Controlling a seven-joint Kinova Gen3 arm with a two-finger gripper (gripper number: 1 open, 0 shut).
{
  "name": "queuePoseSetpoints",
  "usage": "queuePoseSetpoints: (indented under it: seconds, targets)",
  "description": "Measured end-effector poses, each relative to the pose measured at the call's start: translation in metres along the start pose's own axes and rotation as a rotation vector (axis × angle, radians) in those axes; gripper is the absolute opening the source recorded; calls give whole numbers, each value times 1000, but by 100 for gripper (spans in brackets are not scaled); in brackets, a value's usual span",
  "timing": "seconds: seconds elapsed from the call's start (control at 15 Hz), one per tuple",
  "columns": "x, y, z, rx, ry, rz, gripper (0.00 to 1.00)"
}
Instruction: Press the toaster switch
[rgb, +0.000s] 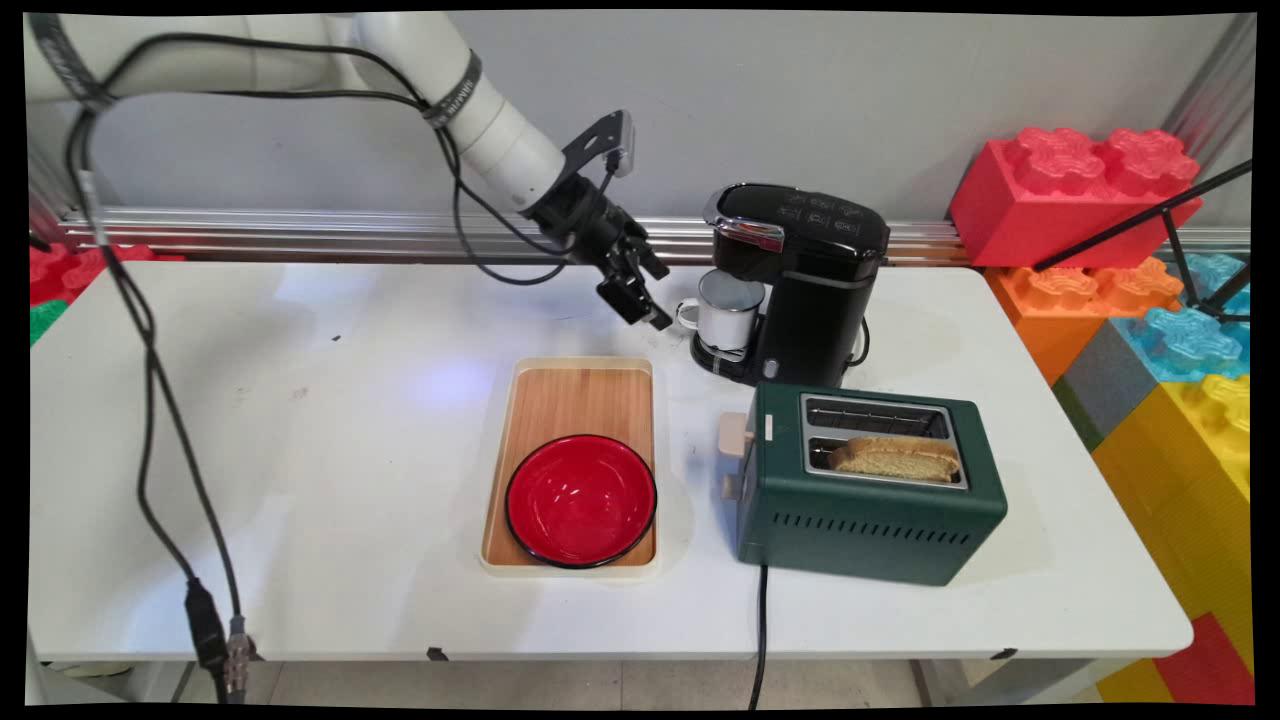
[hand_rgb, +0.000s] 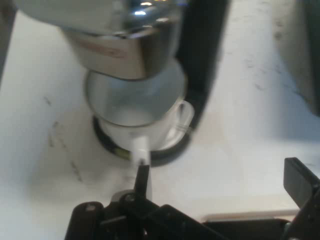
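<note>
My black gripper (rgb: 661, 298) hangs open just left of a white enamel mug (rgb: 730, 312), a little above the table. The mug stands on the drip base of a black coffee machine (rgb: 815, 285), under its spout, with its handle turned toward the gripper. In the hand view the mug (hand_rgb: 132, 112) lies straight ahead under the machine's chrome head (hand_rgb: 125, 45). The left fingertip (hand_rgb: 142, 177) points at the mug's near side, and the right fingertip (hand_rgb: 300, 180) stands far off to the right. Nothing is between the fingers of the gripper (hand_rgb: 220, 182).
A wooden tray (rgb: 575, 395) holding a red bowl (rgb: 581, 500) lies in front of the gripper. A green toaster (rgb: 865, 520) with a bread slice (rgb: 893, 458) in one slot stands right of the tray. Big coloured blocks (rgb: 1075, 195) are stacked past the table's right edge.
</note>
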Motion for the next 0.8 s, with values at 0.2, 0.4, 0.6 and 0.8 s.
queuePoseSetpoints:
  seconds: [0.2, 0.4, 0.6, 0.8]
  targets:
    - [7, 29, -14, -20, -21, -6, 100]
    - [14, 51, -21, -39, -17, -13, 100]
    - [22, 79, -27, -72, 3, -14, 100]
    - [26, 101, -31, -107, 28, 1, 100]
